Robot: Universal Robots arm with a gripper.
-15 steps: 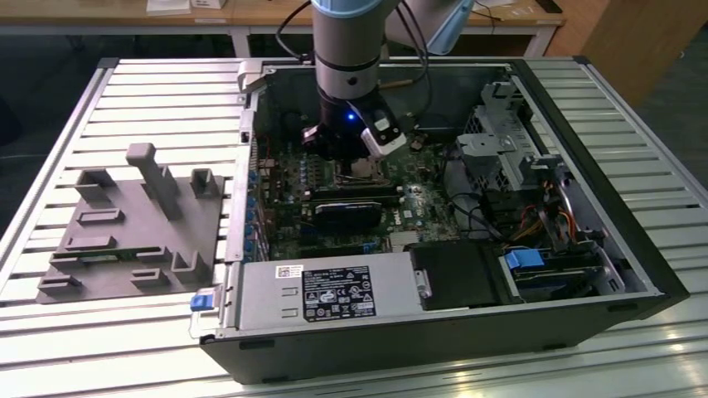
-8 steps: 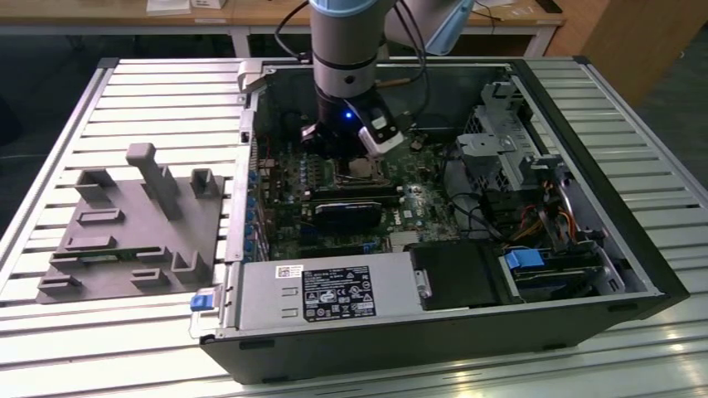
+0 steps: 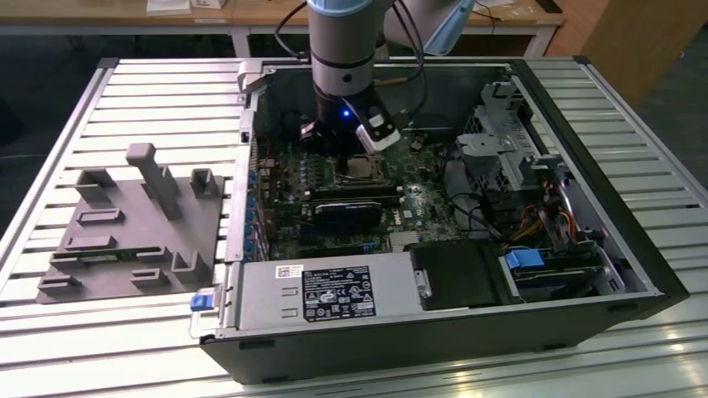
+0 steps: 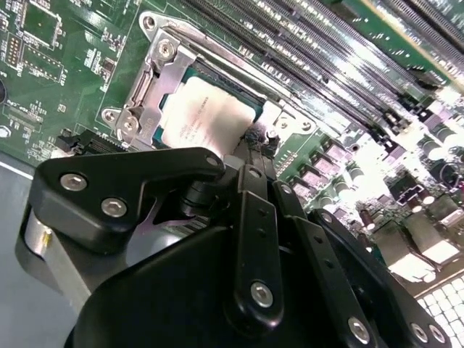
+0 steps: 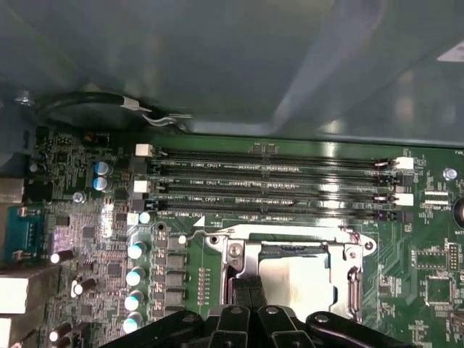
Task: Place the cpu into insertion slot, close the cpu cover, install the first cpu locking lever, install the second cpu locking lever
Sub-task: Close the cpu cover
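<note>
The cpu (image 5: 304, 279) (image 4: 206, 116) lies flat in the insertion slot (image 5: 354, 286) on the green board, its pale metal top showing. The silver cpu cover (image 5: 233, 255) (image 4: 148, 90) lies down around the chip as a frame. A thin wire lever (image 5: 275, 226) runs along one side of the socket. My gripper (image 5: 250, 288) (image 4: 257, 141) is shut, its black fingertips pressed together and low over one edge of the chip, holding nothing. In the exterior view the gripper (image 3: 351, 156) hangs inside the open computer case just above the cpu (image 3: 360, 168).
Long black memory slots (image 5: 275, 181) run beside the socket. A black module (image 3: 343, 211) sits near it, the power supply (image 3: 321, 290) at the case front, and a drive cage with cables (image 3: 509, 153) on the exterior view's right. A grey fixture (image 3: 133, 224) stands outside the case.
</note>
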